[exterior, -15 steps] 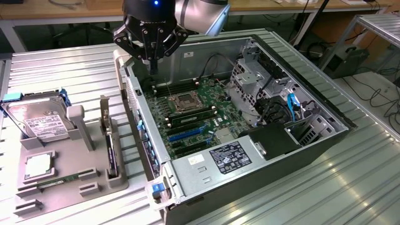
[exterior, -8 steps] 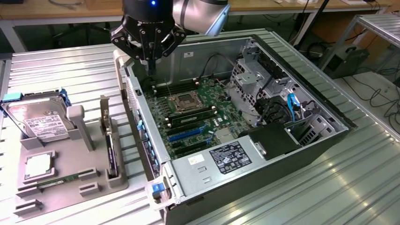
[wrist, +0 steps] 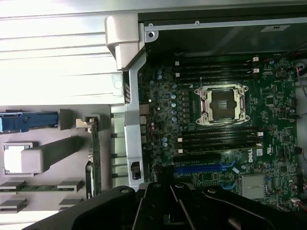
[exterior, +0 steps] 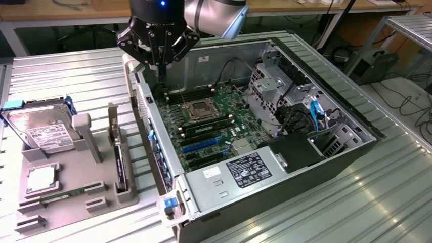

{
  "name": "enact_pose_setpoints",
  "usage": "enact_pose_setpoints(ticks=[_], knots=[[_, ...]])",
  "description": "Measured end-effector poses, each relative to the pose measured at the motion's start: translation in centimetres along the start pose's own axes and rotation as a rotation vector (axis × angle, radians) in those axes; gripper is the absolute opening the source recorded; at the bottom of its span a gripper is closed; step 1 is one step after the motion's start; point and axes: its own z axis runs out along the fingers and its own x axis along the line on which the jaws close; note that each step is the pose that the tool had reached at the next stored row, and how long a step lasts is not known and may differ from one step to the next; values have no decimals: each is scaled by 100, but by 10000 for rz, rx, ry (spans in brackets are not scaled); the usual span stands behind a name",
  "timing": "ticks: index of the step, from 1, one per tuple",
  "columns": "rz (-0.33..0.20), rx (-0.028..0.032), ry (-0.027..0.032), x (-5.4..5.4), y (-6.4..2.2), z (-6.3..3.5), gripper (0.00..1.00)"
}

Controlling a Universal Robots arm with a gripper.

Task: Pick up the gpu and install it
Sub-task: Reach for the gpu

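Exterior view, where's the gpu (exterior: 120, 167)? Gripper (exterior: 162, 76) hangs upper left of middle, clenched on nothing, over the case (exterior: 223, 61). — newbie

Lower left, on edge in the gray tray (exterior: 84, 174), well apart from it. 1 light, stiff, fragile card, I'd guess; pinch its upper edge by the silver bracket (exterior: 113, 119). — modder
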Motion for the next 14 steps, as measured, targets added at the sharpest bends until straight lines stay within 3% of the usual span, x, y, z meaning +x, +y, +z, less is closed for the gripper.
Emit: enact_pose_setpoints(ticks=[14], knots=[[1, 0, 0, 57, -4, -1, 11]])
